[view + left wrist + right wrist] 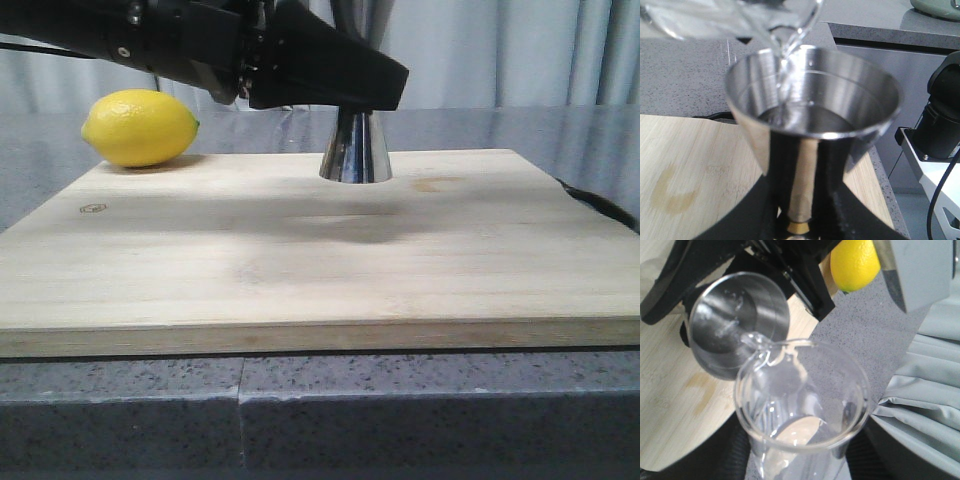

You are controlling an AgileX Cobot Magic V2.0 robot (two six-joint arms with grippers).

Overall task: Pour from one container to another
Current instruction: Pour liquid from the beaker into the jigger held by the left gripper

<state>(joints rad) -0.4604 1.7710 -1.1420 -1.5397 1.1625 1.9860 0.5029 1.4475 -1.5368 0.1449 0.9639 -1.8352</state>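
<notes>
The steel jigger (355,155) is held in the air over the wooden board (300,270). My left gripper (800,220) is shut on its narrow waist at the gold band, and its black fingers (330,75) hide the jigger's waist in the front view. The clear glass beaker (800,390) is tilted, its lip over the jigger's open cup (735,320). A thin clear stream runs from the beaker (740,20) into the jigger (812,90), which holds a little liquid. My right gripper (800,455) is shut on the beaker's body. The beaker is out of the front view.
A yellow lemon (140,127) lies at the board's back left corner. A faint brown ring stain (667,192) marks the wood near the jigger. A dark cable (600,205) runs past the board's right edge. Grey curtains hang behind the grey counter.
</notes>
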